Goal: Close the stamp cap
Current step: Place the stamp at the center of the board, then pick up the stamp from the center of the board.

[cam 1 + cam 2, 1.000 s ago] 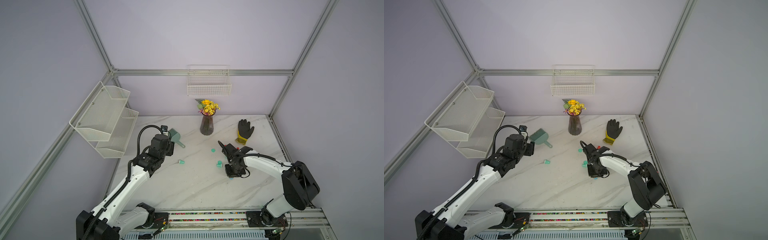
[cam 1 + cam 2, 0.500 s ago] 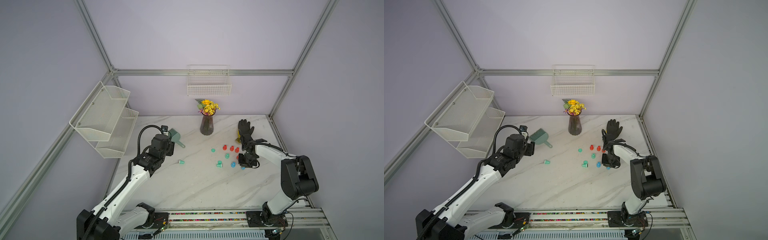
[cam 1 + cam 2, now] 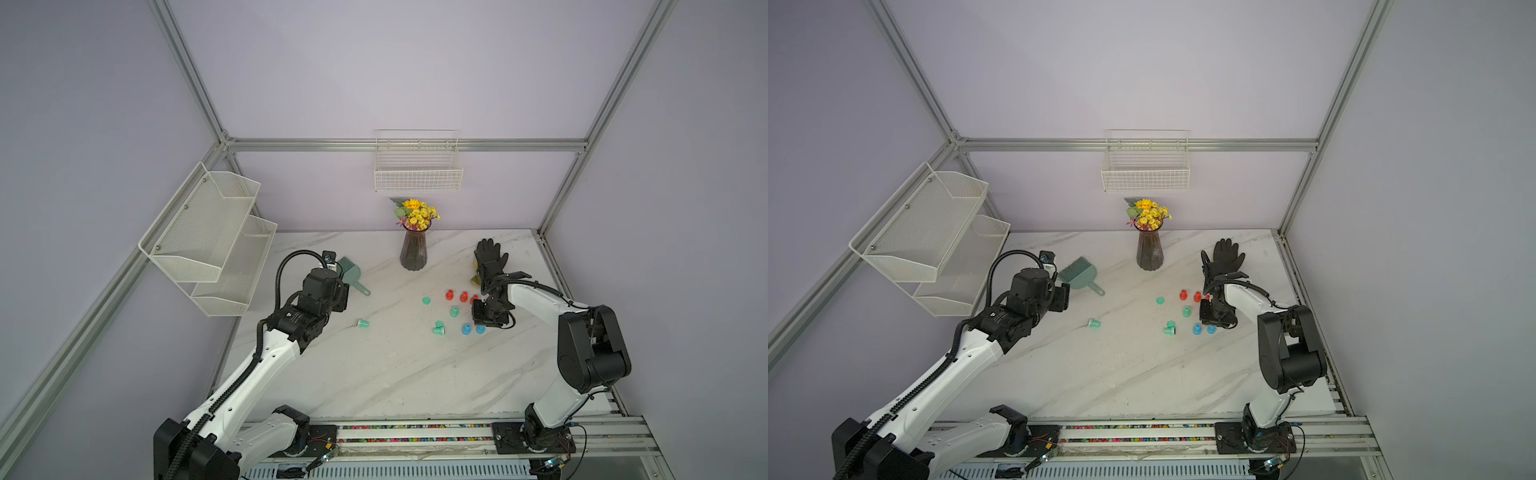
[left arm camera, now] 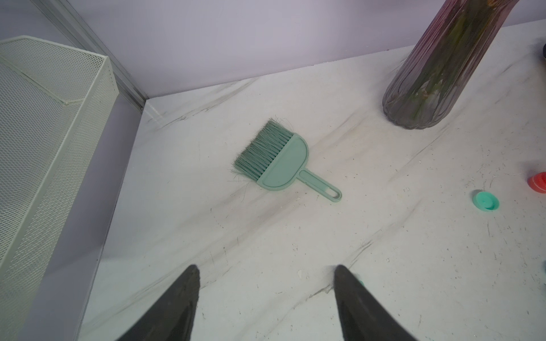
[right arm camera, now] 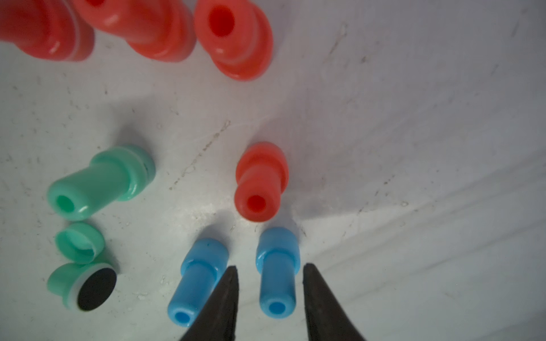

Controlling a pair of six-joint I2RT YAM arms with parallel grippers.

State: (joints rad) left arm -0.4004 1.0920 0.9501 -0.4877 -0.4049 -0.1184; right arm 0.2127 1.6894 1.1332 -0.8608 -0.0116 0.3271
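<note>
A white wire rack (image 3: 208, 232) is being shown on the left wall. Beside it the left arm (image 3: 270, 361) is being held above the table (image 3: 374, 374); the left jaws are being held wide apart, nothing between them, facing a green brush (image 4: 277, 165) that is lying flat. A lone green stamp (image 3: 363, 323) is being seen on its side, well apart from the cluster. A flower vase (image 3: 414, 251) is being shown at the back, with a loose cap (image 3: 426, 300) in front of it. In the cluster, the uncapped green stamp (image 5: 85, 285) is being seen on its side with the black pad exposed; the green cap (image 5: 79, 242) is lying just beside it, off the stamp. An upright green stamp (image 5: 100, 183) is being shown near them, red stamps (image 5: 147, 29) behind, and a blue stamp (image 5: 201, 280) to the right. The right arm (image 3: 536, 299) is being held low there; the right jaws are being held apart around a second blue stamp (image 5: 277, 274), with gaps showing on both sides, nothing clamped. A black glove (image 3: 490, 257) is being seen lying at the back right.
</note>
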